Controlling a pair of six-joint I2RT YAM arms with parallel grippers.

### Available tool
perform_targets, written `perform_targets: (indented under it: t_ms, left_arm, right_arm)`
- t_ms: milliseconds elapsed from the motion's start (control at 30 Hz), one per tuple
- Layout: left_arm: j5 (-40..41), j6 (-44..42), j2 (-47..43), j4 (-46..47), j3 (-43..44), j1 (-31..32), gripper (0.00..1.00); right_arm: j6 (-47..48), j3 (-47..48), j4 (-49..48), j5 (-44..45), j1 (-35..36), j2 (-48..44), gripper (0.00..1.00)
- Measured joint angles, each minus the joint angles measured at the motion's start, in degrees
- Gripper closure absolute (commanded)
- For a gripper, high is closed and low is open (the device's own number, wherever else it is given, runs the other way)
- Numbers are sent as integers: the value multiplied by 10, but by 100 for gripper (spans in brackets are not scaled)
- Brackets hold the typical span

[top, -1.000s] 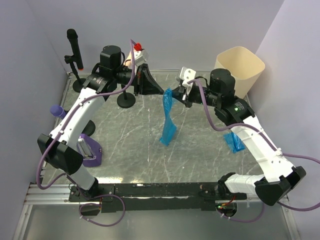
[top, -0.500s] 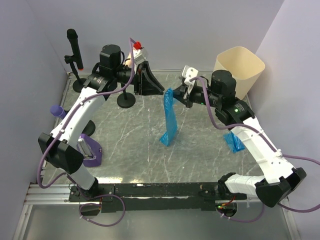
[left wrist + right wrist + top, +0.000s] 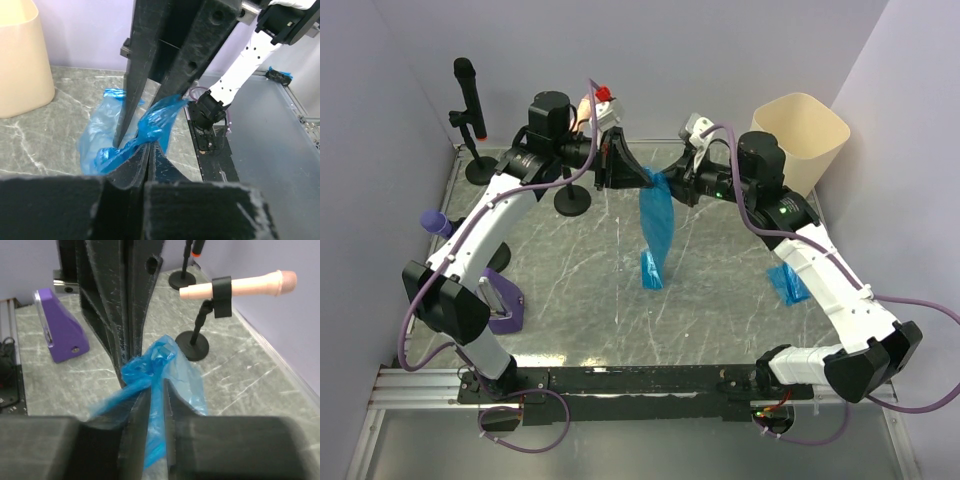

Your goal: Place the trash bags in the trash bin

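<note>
A blue trash bag [image 3: 656, 225] hangs above the middle of the table, its lower end near the surface. My left gripper [image 3: 646, 180] is shut on the bag's bunched top [image 3: 150, 120], the fingers pressed together [image 3: 148, 146]. My right gripper [image 3: 672, 186] faces it tip to tip. Its jaws stand slightly apart around a strip of the same bag [image 3: 170, 365], so this gripper [image 3: 156, 390] is nearly shut. A second blue trash bag [image 3: 787, 285] lies on the table under the right arm. The cream trash bin [image 3: 800, 135] stands at the back right, also seen in the left wrist view [image 3: 20, 60].
A black microphone on a stand [image 3: 470, 110] is at the back left. A beige microphone on a round-based stand [image 3: 240, 285] stands behind the left gripper. A purple wedge-shaped object [image 3: 500, 305] sits at the left front. Walls close in the back and both sides.
The right gripper stayed beside the left gripper with the bag's top. The left jaws opened, then shut on the bag. The right jaws have parted.
</note>
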State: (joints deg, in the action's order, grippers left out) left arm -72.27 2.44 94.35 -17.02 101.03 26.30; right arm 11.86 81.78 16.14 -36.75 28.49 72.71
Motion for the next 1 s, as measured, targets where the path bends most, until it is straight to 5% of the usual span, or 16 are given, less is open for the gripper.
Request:
perform_targets:
  t_ms: [33, 433, 467, 533, 633, 867, 1000]
  left_arm:
    - [2, -2, 0, 0, 0, 1, 99]
    - [42, -68, 0, -52, 3, 2, 99]
    - [47, -69, 0, -53, 3, 2, 99]
    - [52, -69, 0, -51, 3, 1, 99]
    - [50, -62, 0, -46, 3, 2, 99]
    - [32, -26, 0, -15, 1, 3, 99]
    - [67, -67, 0, -63, 3, 2, 66]
  right_arm:
    - [-1, 0, -1, -6, 0, 0, 100]
    - [-5, -9, 6, -79, -36, -19, 100]
    - [-6, -14, 5, -87, -37, -26, 97]
    - [-10, -26, 6, -102, -38, -37, 71]
    - [-23, -44, 0, -118, -38, -47, 57]
    - [-45, -54, -24, -118, -38, -15, 63]
    - [-42, -72, -22, -93, -47, -3, 58]
